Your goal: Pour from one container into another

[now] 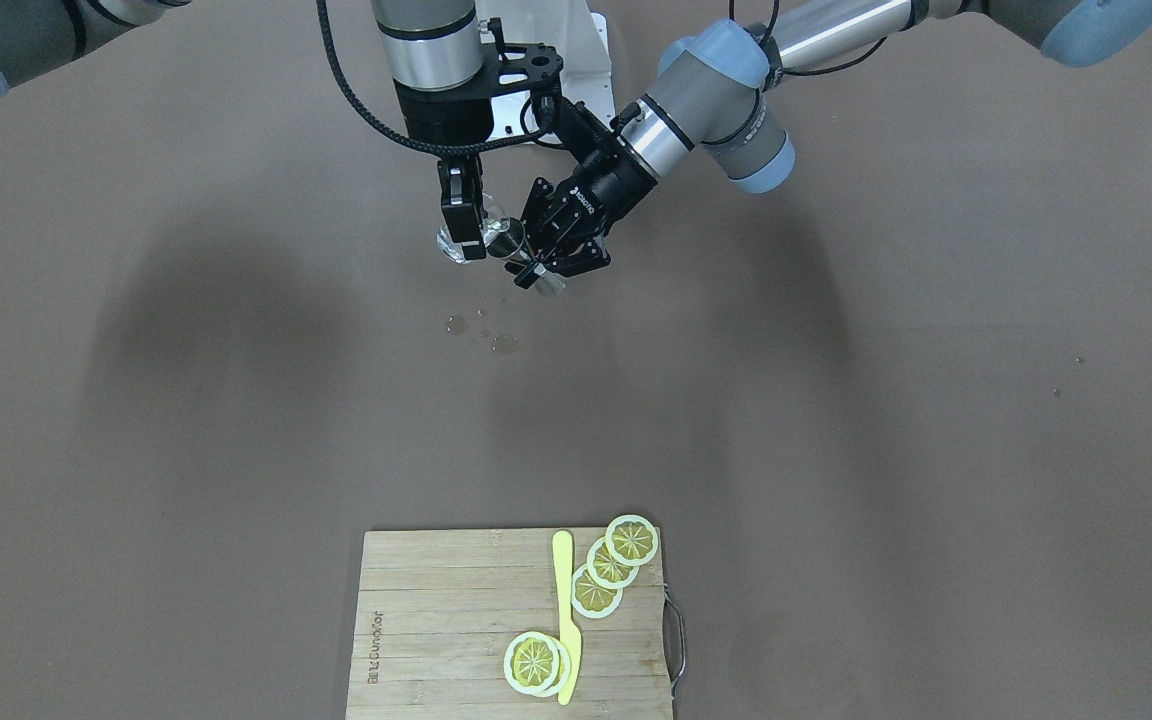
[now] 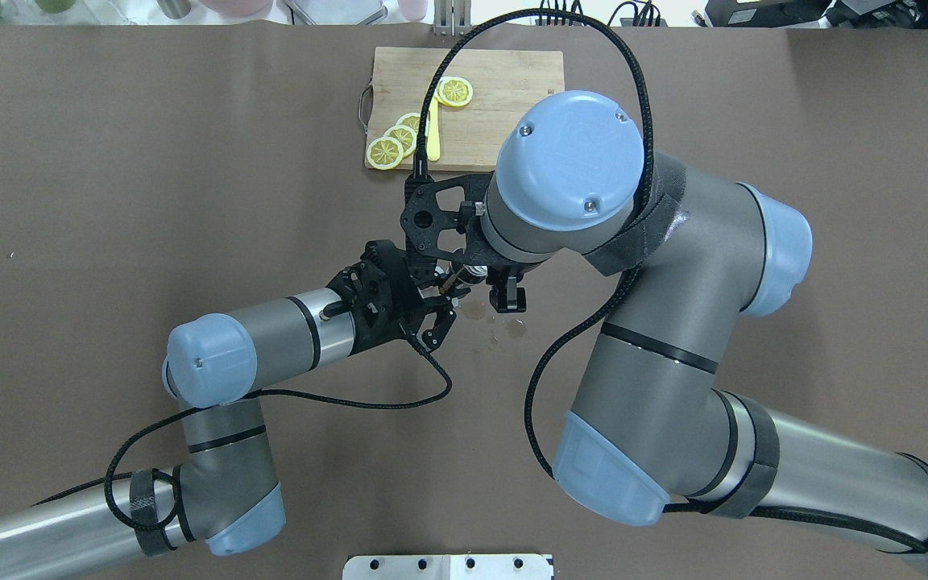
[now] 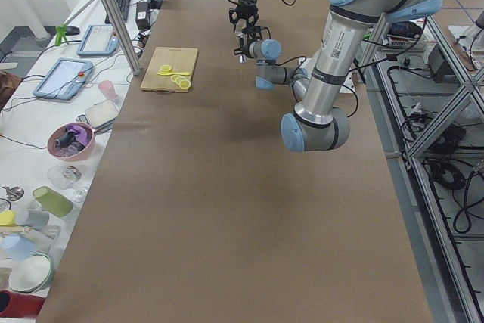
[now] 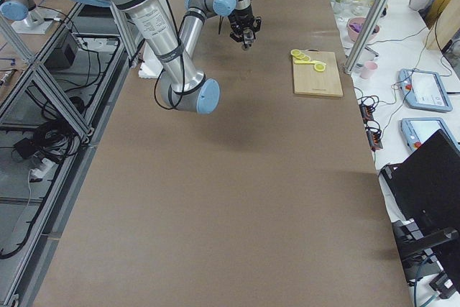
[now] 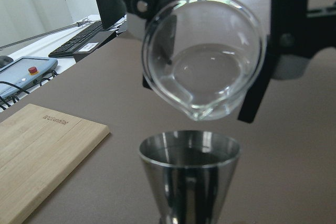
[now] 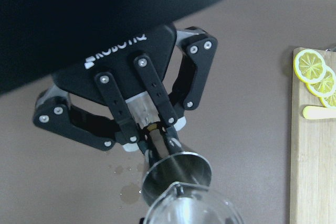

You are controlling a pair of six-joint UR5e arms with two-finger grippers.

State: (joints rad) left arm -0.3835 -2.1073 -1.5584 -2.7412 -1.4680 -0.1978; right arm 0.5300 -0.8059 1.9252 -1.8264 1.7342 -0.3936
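Note:
My right gripper [image 1: 463,228] is shut on a clear glass beaker [image 5: 205,59], tilted with its spout just above a steel jigger [image 5: 189,169]. Its black fingers [image 5: 286,40] clamp the beaker's sides. Some clear liquid seems to lie in the beaker; I see no stream. My left gripper [image 6: 152,135] is shut on the waist of the jigger [image 6: 176,174], holding it tilted over the table in front of the robot's base. In the front-facing view the beaker [image 1: 454,243] and the jigger [image 1: 509,240] sit side by side, nearly touching. The left gripper [image 2: 440,304] reaches in from the right of that view.
Small wet drops [image 1: 506,343] lie on the brown table below the grippers. At the far edge, a wooden cutting board [image 1: 436,620] carries several lemon slices [image 1: 608,565] and a yellow knife [image 1: 566,620]. Bowls and cups [image 3: 72,141] stand on a side table.

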